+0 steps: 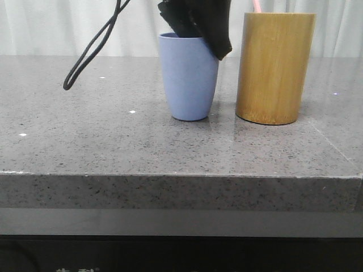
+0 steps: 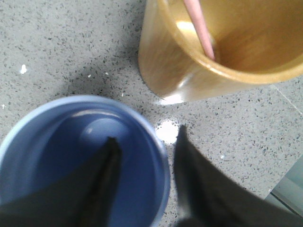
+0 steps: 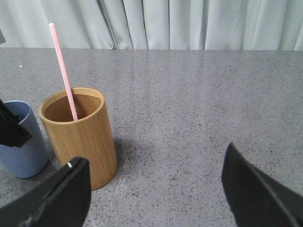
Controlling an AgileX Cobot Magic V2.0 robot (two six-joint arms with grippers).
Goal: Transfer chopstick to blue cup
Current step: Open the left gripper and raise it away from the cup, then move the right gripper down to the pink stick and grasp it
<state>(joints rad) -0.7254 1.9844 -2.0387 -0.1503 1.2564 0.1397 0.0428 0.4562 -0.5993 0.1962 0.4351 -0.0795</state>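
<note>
On my left side, my jaws (image 2: 144,151) are spread and gripping nothing, straddling the near rim of the blue cup (image 2: 71,156): one finger (image 2: 106,175) hangs inside the cup's mouth, the other sits just outside its wall over the grey tabletop (image 2: 61,47). The cup's inside shows only its bare bottom. Just beside it, with a narrow strip of stone between the two walls, stands the bamboo holder (image 2: 189,71), and a single pink chopstick (image 2: 201,30) leans inside it, its lower end resting on the holder's floor.

On my right side, my jaws (image 3: 154,189) are released and wide apart, holding nothing, hovering above bare tabletop with the holder near one finger. The chopstick rises well past the holder's rim, tilted slightly. Beyond both cups the tabletop runs back to a pale curtain (image 3: 189,23).
</note>
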